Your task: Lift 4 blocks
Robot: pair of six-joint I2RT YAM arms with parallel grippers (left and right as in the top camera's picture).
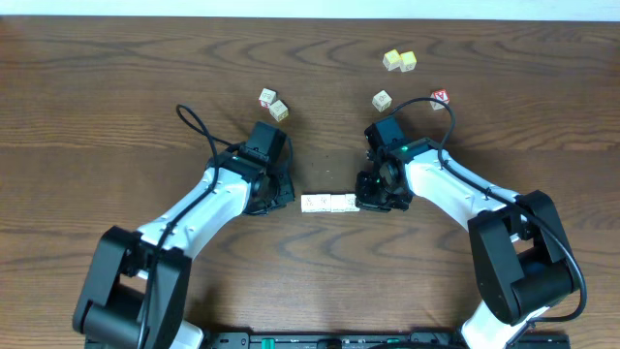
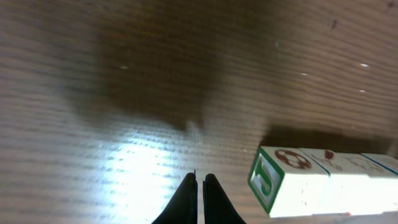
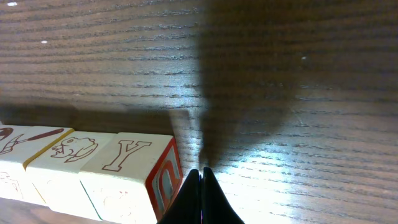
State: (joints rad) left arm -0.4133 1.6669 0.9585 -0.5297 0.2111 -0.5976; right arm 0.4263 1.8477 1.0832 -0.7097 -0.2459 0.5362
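Blocks: lie in one straight row on the worktop, face to face. Long axis runs L–R across the overhead view, approx mid-worktop, between my two end effectors. Count in row looks like 4, but the seams are faint from above, so not certain. L end of the row shows a green J face. R end shows a red-lettered face, w/ a red-outlined Y on the top face next to it. All sit flat, none tilted.

Left end effector: fingers pressed together, nothing held, low over the wood. Near the J end but apart from it.

Right end effector: fingers likewise together, empty. Tips just beside the red-lettered end; cannot tell if touching.

Worktop: dark brown wood grain, glare patches under both wrists. Pale strip along the far edge; rest of the room out of view.

Other cubes, count 6, all on the far side of the row:
- 2 pale cubes, corner to corner, far-L
- 2 yellow cubes, side by side
- 1 single pale cube
- 1 red-lettered cube

Arms: 2.
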